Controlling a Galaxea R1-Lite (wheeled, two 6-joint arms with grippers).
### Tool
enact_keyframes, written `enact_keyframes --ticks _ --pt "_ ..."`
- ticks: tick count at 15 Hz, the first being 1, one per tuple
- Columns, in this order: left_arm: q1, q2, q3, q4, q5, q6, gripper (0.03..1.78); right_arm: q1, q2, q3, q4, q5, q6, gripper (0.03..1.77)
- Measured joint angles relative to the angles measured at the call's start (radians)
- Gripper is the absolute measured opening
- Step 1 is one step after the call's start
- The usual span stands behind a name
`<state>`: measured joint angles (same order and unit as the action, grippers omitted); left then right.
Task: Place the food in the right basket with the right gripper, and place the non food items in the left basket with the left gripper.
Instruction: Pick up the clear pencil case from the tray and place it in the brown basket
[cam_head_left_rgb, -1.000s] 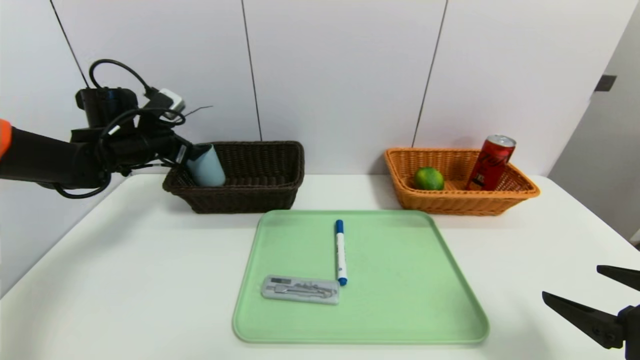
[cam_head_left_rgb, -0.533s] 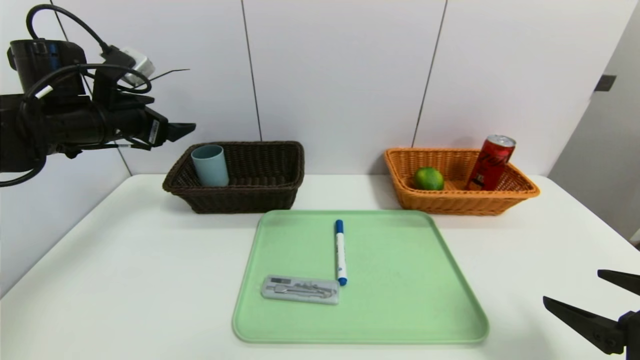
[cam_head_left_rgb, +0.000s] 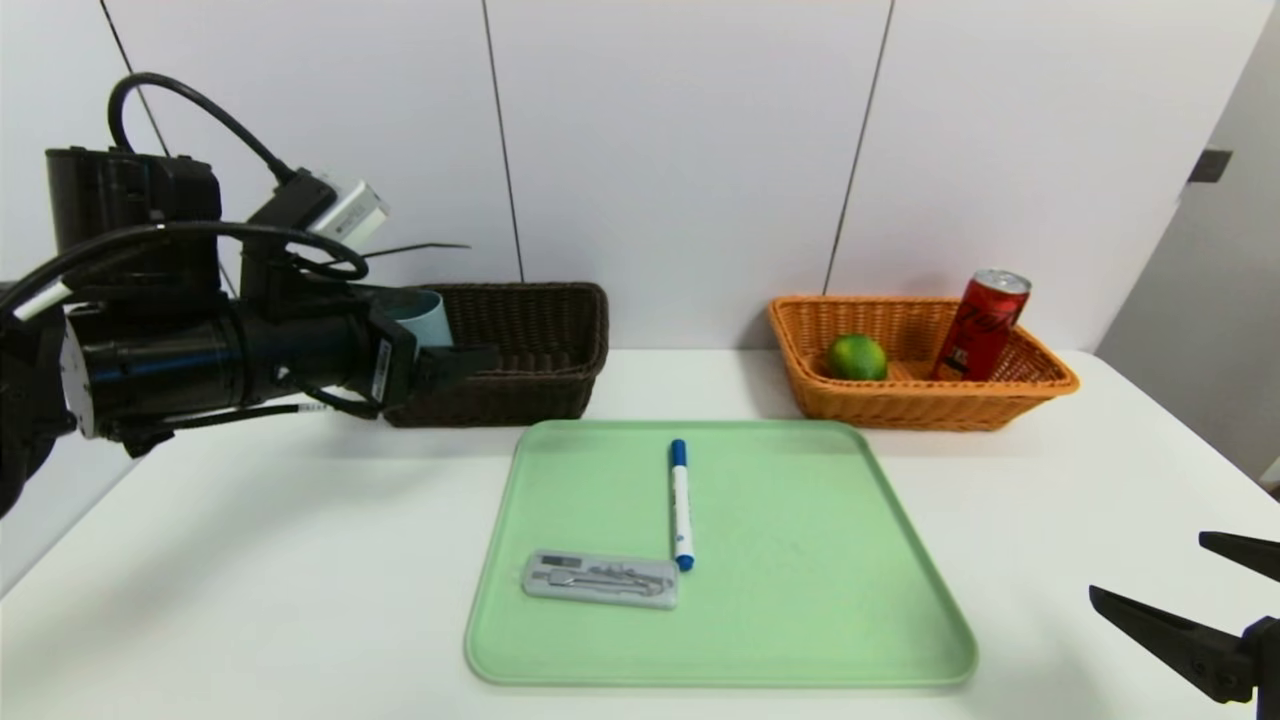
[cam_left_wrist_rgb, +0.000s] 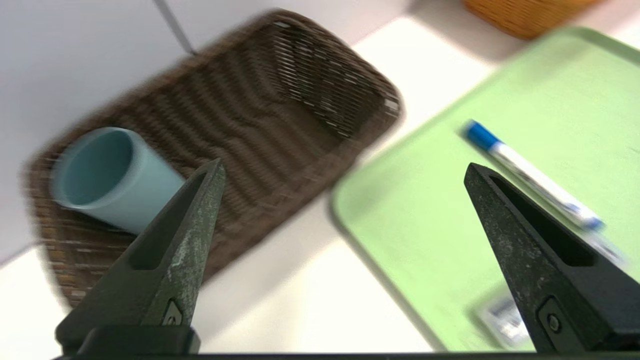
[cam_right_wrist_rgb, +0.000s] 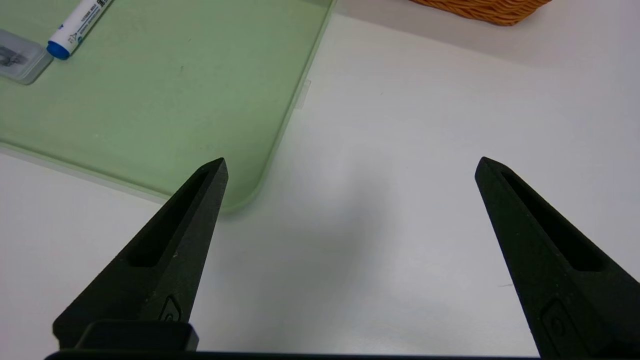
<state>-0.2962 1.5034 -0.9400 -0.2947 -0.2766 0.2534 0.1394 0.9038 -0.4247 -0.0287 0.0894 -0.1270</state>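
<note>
White tabletop (cam_head_left_rgb: 250, 560) carries a green tray (cam_head_left_rgb: 800, 600); marker (cam_head_left_rgb: 681, 505) and case (cam_head_left_rgb: 600, 579) lie on it, ahead of the left gripper (cam_left_wrist_rgb: 342, 172), whose fingers stand wide and empty. Cup (cam_left_wrist_rgb: 107, 177) sits in the brown basket (cam_head_left_rgb: 540, 345), lime (cam_head_left_rgb: 857, 357) and can (cam_head_left_rgb: 982, 325) in the orange basket (cam_head_left_rgb: 1000, 405); right gripper (cam_right_wrist_rgb: 350, 165) parked, fingers wide. Risk: the flat case may slip from the fingers, or the marker roll aside.

I see a flat, light green plastic tray (cam_head_left_rgb: 800, 600) with rounded corners lying on the white table (cam_head_left_rgb: 250, 560).
</note>
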Motion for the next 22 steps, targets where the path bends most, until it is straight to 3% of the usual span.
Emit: enact_keyframes --ticks 4,8,12,14,17,22 --pt "-0.089 -0.045 0.141 -0.011 0.005 -0.001 1.69 0.0 0.002 -0.009 -0.001 0.002 0.002 1.71" --pt "-0.134 -0.022 0.222 -0.116 0.007 0.003 1.69 0.0 0.024 -0.044 -0.008 0.016 0.006 1.71" --pt "-0.151 0.04 0.281 -0.263 0.007 -0.002 1.69 0.0 0.12 -0.094 -0.179 0.016 0.04 1.71" --pt "-0.167 0.06 0.301 -0.274 0.001 -0.001 1.69 0.0 0.164 -0.112 -0.219 0.023 0.043 1.71" --pt "-0.195 0.089 0.264 -0.234 0.0 0.058 1.69 -0.013 0.201 -0.127 -0.224 0.064 0.042 1.71" --pt "-0.256 0.128 0.152 0.054 -0.018 0.335 1.69 -0.018 0.227 -0.12 -0.227 0.088 0.043 1.71"
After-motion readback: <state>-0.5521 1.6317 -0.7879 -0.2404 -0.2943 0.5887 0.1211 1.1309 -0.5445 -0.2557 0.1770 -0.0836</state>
